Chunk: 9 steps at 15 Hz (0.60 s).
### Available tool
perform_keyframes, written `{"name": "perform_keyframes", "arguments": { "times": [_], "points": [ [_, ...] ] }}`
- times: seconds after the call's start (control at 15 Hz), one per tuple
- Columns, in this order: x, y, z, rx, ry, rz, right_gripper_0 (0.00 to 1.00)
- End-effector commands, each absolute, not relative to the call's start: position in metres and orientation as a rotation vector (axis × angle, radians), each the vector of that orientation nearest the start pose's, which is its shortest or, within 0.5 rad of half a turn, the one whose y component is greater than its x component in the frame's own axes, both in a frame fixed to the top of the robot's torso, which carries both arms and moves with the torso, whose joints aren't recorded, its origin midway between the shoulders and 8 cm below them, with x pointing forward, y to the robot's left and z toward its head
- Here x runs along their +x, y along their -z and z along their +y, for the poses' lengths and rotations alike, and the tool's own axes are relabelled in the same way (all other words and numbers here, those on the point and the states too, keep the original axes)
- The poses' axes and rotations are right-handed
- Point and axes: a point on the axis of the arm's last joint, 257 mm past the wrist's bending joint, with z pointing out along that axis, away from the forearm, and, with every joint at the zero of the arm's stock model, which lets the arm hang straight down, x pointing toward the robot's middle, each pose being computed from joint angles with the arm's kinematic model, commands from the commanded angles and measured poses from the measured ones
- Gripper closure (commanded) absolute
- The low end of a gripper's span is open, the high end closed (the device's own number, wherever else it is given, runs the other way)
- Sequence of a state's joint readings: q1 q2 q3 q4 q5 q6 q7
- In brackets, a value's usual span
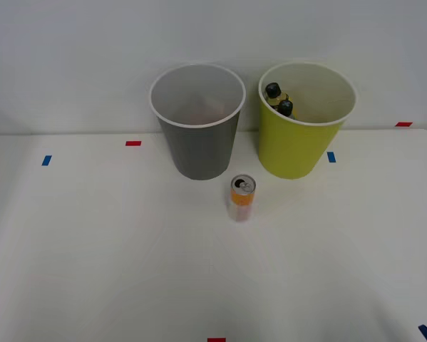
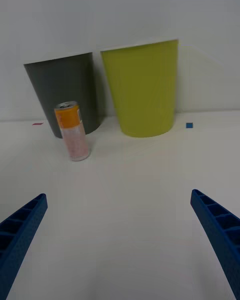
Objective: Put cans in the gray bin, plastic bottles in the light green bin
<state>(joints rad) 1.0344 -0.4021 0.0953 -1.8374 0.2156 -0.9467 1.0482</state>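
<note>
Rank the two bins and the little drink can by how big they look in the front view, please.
1. Light green bin and gray bin: same shape and about equal, so I won't rank one above the other.
2. Orange and white can: far smaller, though it stands nearer the camera.

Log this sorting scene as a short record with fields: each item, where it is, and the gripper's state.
can: slim orange and white drink can, upright on the white table, in front of the two bins
gray bin: tall tapered dark gray bin, no can visible inside
green bin: tall tapered yellow-green bin, right of the gray one
bottles: two black-capped yellowish plastic bottles, inside the green bin
right gripper: open, holding nothing
remaining: can
</note>
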Motion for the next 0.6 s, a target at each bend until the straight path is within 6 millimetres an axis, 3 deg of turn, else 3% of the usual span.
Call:
{"name": "perform_keyframes", "arguments": {
  "times": [0.07, 0.6],
  "points": [
    [0.215, 0.268, -0.227, -0.248, -0.329, 1.520, 0.00],
    [0.294, 0.259, -0.140, -0.330, -0.379, 1.442, 0.00]
  ]
}}
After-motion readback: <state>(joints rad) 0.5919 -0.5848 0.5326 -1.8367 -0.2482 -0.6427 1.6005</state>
